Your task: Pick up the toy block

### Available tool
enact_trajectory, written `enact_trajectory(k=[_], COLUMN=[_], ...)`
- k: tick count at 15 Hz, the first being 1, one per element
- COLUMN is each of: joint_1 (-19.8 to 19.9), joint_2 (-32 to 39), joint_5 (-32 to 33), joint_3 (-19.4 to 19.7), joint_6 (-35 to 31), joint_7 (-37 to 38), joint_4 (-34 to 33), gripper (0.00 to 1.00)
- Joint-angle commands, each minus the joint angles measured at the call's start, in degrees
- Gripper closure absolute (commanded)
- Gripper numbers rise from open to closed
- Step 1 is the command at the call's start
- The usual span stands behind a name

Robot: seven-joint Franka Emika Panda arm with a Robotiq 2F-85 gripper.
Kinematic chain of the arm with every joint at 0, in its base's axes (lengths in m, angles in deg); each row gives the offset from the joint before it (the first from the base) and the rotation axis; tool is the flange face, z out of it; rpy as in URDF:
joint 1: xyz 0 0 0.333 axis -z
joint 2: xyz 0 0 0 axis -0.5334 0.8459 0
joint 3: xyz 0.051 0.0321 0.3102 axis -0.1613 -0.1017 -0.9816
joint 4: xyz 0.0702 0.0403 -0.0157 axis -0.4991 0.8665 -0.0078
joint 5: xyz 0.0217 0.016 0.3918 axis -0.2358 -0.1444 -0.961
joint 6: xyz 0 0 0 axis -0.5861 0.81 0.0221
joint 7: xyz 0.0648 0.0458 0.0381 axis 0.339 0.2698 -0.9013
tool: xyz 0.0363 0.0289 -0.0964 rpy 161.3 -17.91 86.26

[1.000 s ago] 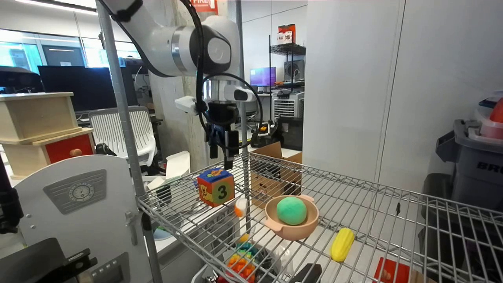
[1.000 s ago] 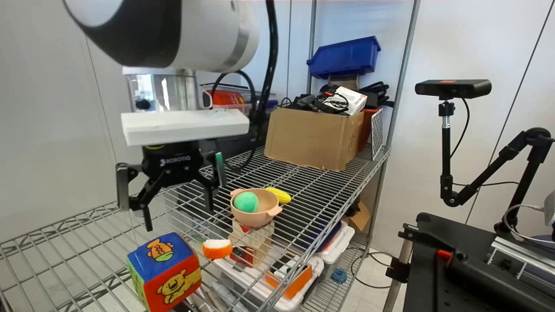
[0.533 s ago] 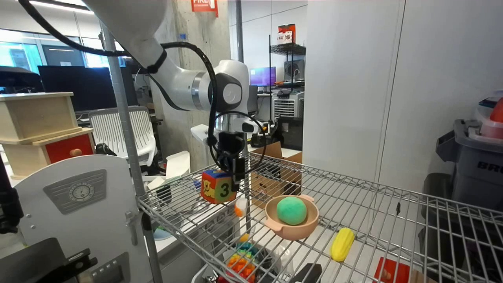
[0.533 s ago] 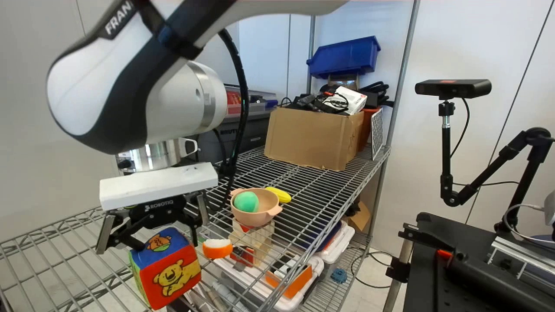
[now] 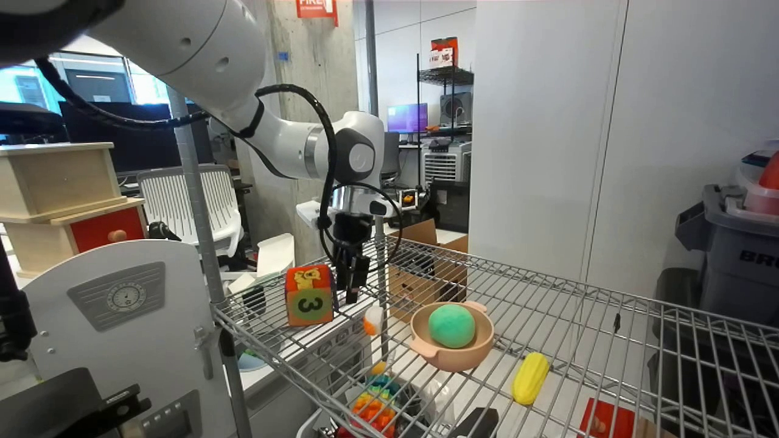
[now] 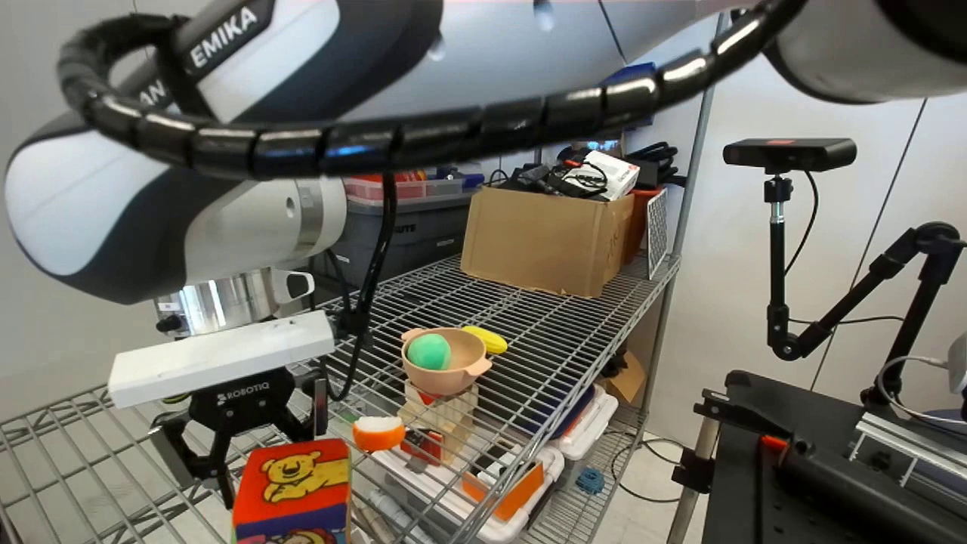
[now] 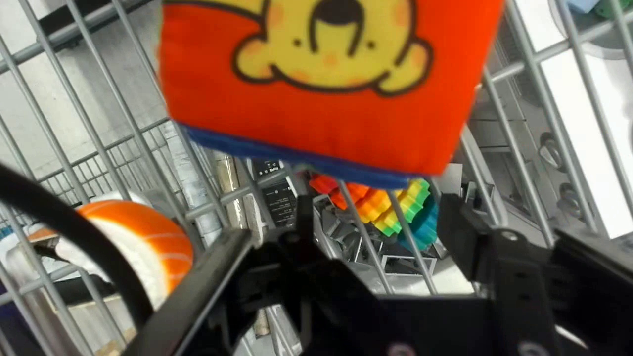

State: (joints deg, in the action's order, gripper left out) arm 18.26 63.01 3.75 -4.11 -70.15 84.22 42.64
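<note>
The toy block (image 5: 309, 296) is a soft cube with a red bear face up and a green patch with a 3 on one side. It sits on the wire shelf in both exterior views (image 6: 293, 483), cut off at the bottom edge of one. In the wrist view the block (image 7: 316, 113) fills the top middle, its blue edge just beyond the fingertips. My gripper (image 7: 378, 217) is open with nothing between its fingers. In both exterior views the gripper (image 5: 345, 289) is low over the shelf beside the block; one fingertip is partly hidden behind the block (image 6: 249, 521).
A pink bowl (image 5: 426, 359) holds a green ball (image 5: 451, 326). A yellow oblong toy (image 5: 530, 378) lies beyond it. An orange-and-white toy (image 6: 379, 434) lies near the block. A shelf post (image 5: 198, 182) stands at the corner. A cardboard box (image 6: 540, 238) stands further along the shelf.
My open gripper came down to the block, then shifted beside it. The block has tipped over: the bear face, formerly on the side, is now on top, and the block lies slightly away from the gripper.
</note>
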Motion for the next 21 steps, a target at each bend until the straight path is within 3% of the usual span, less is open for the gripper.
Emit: enact_trajectory(k=[1,5,9,10,11,14,15,16,18,21], joint_1=[0.15,-0.04,0.60,0.92,1.12,1.52,1.11,1.24,1.24,1.16], joint_2=[4.23,4.03,1.32,0.62,-0.03,-1.84,1.19,1.10,1.21,1.24], joint_5=[-0.73,-0.72,-0.24,-0.32,-0.16,0.35,0.10,0.11,0.11,0.11], joint_3=[-0.45,0.53,-0.04,-0.13,-0.01,0.48,0.24,0.27,0.27,0.27], joint_6=[7.75,10.33,9.66,9.32,8.97,7.83,7.68,7.64,7.61,7.61], joint_7=[1.59,1.40,0.65,0.17,-0.19,-0.56,0.31,0.30,0.30,0.31], joint_4=[-10.01,-13.30,-11.16,-10.05,-8.87,-5.50,-9.53,-9.27,-9.23,-9.22], gripper=[0.65,0.95,1.00,0.74,0.73,0.53,0.45,0.63,0.48,0.45])
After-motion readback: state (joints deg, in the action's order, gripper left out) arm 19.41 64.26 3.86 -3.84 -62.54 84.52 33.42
